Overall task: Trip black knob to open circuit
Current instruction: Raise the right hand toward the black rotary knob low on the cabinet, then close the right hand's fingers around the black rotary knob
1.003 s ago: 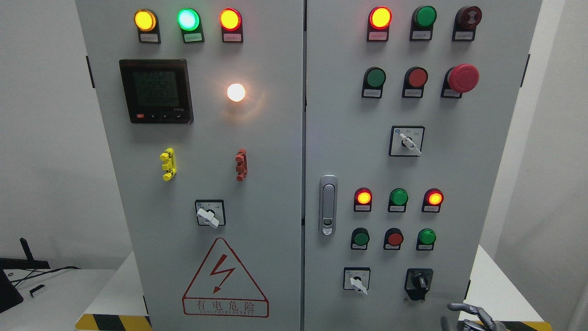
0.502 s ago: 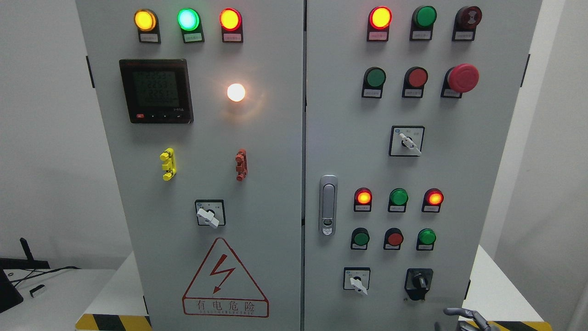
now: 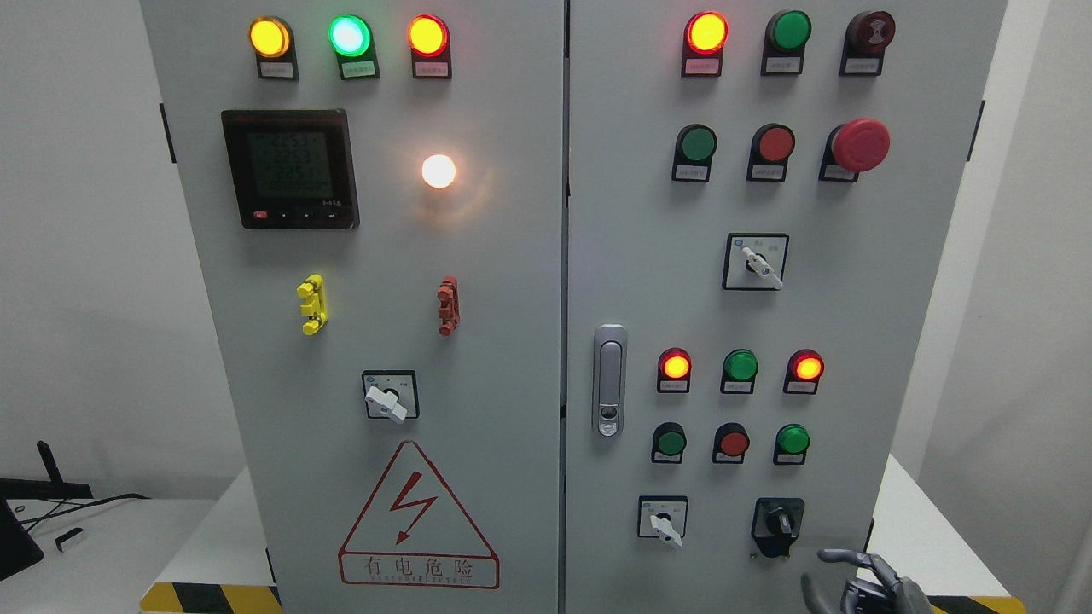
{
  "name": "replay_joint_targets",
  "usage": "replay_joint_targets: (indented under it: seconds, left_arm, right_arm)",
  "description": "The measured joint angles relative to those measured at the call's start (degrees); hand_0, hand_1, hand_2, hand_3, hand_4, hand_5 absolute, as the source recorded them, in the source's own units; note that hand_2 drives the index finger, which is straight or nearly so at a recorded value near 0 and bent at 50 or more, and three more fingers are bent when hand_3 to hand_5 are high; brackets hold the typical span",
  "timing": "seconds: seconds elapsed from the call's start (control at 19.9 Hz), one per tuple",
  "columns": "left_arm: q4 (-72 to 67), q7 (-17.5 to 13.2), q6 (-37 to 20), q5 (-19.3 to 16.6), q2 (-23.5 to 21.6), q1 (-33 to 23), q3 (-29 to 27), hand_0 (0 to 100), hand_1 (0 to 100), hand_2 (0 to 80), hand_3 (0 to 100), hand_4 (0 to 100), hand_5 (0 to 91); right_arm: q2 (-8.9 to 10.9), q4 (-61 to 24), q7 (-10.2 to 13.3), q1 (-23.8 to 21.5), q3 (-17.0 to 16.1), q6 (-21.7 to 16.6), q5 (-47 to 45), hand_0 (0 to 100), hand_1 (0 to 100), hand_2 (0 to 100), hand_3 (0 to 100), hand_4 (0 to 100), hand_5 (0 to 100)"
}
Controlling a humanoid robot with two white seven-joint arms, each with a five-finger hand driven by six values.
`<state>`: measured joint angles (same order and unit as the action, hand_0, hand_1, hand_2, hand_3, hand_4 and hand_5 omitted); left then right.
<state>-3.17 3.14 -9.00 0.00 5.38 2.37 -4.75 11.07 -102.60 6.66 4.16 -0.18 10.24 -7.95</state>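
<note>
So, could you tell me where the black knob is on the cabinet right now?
In the head view, the black knob sits at the right door's lower right, below the green button, with the right hand just below-right.

The cabinet (image 3: 512, 384) is pale grey, with a red-outlined warning triangle (image 3: 418, 516) carrying a red lightning bolt. Its top left lamps glow amber (image 3: 270, 37), green (image 3: 350, 36) and orange-red (image 3: 427, 36), above a white lamp (image 3: 438, 171). The mushroom button (image 3: 860, 145) is red, the black knob (image 3: 777, 522) sits on a black plate, and the robot hand (image 3: 862, 584) is dark metallic grey. Yellow-and-black hazard stripes (image 3: 209, 597) edge the white worktop (image 3: 119, 546).
</note>
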Motion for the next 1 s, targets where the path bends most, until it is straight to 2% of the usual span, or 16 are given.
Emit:
replay_joint_targets:
  seconds: [0.45, 1.0]
  left_arm:
    - [0.0, 0.0, 0.0, 0.0, 0.0, 0.0, 0.0, 12, 39, 0.0, 0, 0, 0.0]
    - [0.0, 0.0, 0.0, 0.0, 0.0, 0.0, 0.0, 12, 39, 0.0, 0, 0, 0.0]
  right_arm:
    - [-0.1, 2.1, 1.8, 1.3, 1.1, 0.0, 0.0, 29, 69, 41, 100, 100, 96]
    - [-0.2, 4.4, 2.5, 3.5, 2.7, 0.1, 0.0, 29, 68, 41, 100, 100, 96]
